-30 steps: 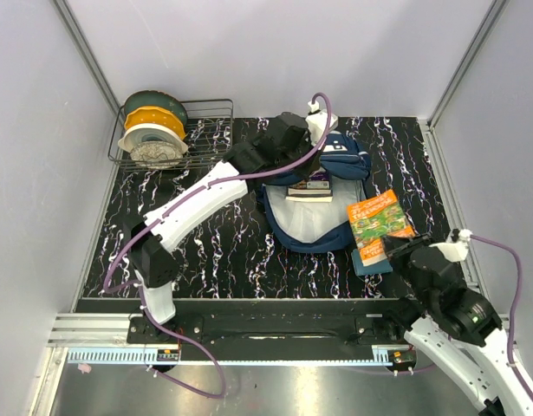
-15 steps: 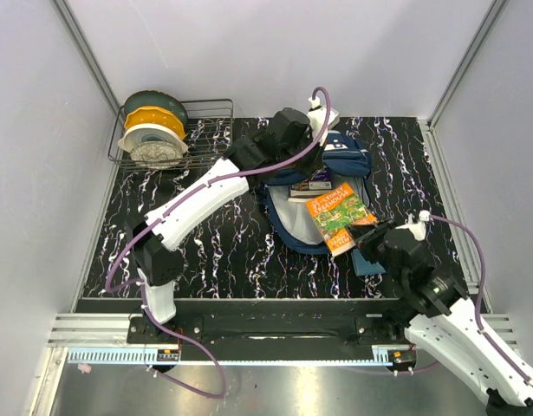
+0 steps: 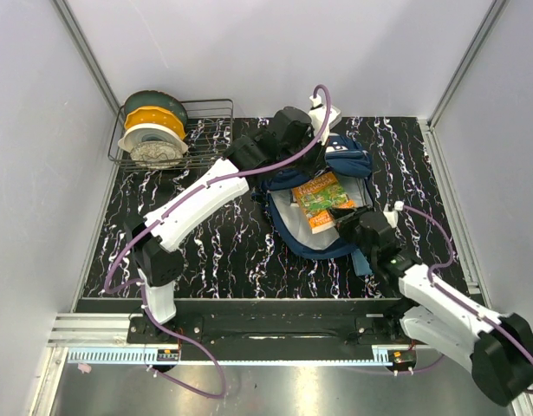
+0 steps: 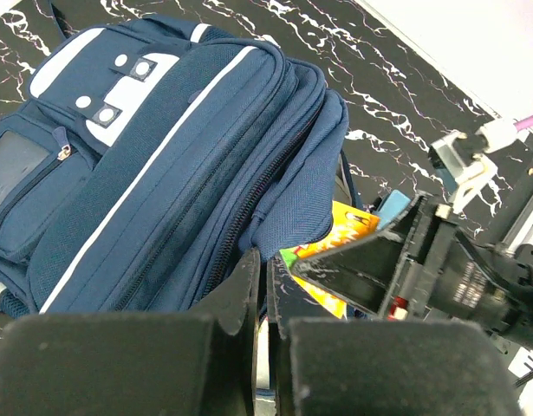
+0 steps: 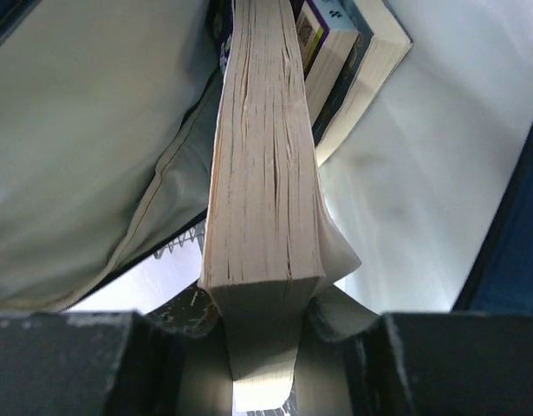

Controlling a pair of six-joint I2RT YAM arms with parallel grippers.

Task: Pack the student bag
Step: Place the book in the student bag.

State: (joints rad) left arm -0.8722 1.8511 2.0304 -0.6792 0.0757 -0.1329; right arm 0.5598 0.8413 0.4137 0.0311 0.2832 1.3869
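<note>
From the overhead camera I see the black marbled table (image 3: 223, 251) with the student bag (image 3: 346, 163) lying open at its far middle, pale lining up. A wire rack (image 3: 205, 117) holding dishes (image 3: 153, 130) sits at the far left corner, well apart from the bag.

My left arm (image 3: 197, 195) reaches diagonally across to the bag's top end. Overhead the wrist hides the left gripper (image 4: 266, 269). Only its own camera shows the fingers pressed together, tips right at the edge of the bag's open flap. I cannot tell whether fabric is pinched between them. That same view gives me the navy front with its white stripes and patches, which the top view barely shows.

My right arm (image 3: 439, 299) comes in from the near right. The right gripper (image 3: 347, 220) is clamped on a book (image 3: 321, 198) with an orange and green cover, held over the bag's opening. The right wrist camera looks along the page edges. It shows what nothing else does: the book is tilted down inside the lining, with at least two more books beyond it.

A small teal pouch (image 3: 361, 260) peeks out beside the bag's near right corner, partly under the right arm
</note>
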